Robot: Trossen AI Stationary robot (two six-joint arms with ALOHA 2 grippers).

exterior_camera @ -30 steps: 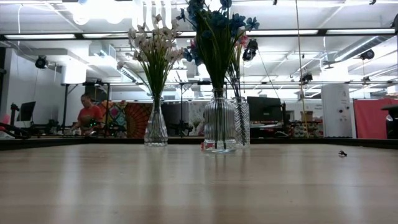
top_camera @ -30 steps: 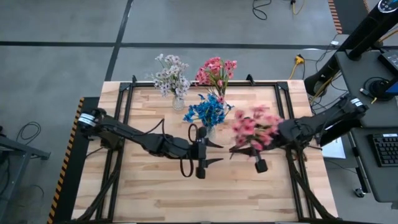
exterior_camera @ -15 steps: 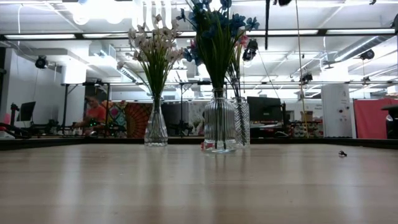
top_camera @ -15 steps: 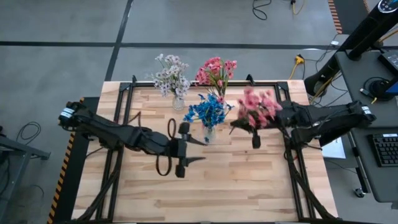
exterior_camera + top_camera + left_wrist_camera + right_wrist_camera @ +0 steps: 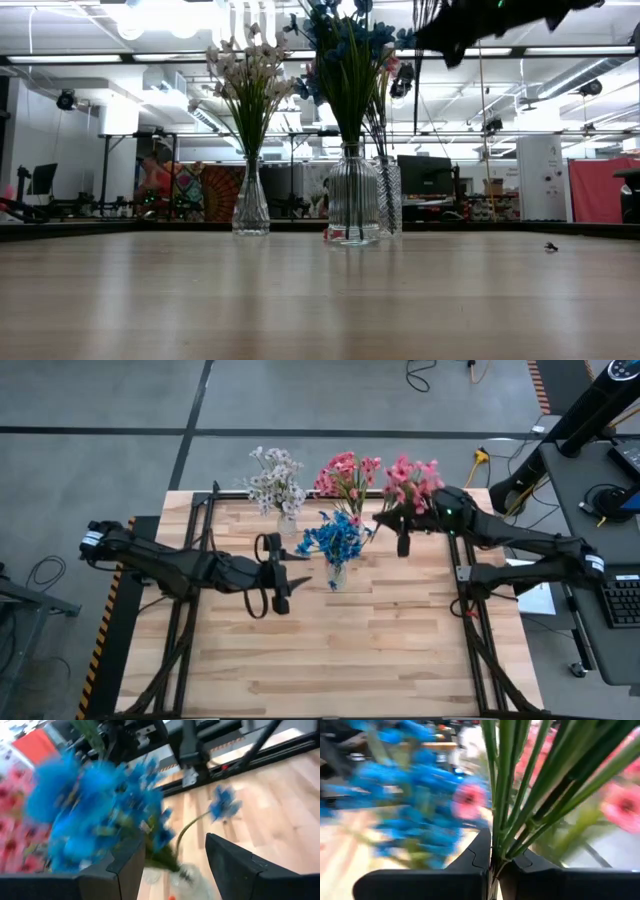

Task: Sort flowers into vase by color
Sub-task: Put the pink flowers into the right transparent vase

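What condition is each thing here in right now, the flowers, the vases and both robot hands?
Clear glass vase with white flowers: upright, filled.
Ribbed clear glass vase with blue flowers: upright, filled.
Glass vase with pink flowers: upright, holding some pink sprays.
Pink flower spray: held in the air beside the pink vase.
Right end effector: shut on the pink spray's stems.
Left end effector: open, empty, beside the blue flowers.

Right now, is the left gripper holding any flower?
No, in the high view the left gripper stands open and empty over the table, beside the blue flowers in their vase.

Bright overhead light, blurred wrist views
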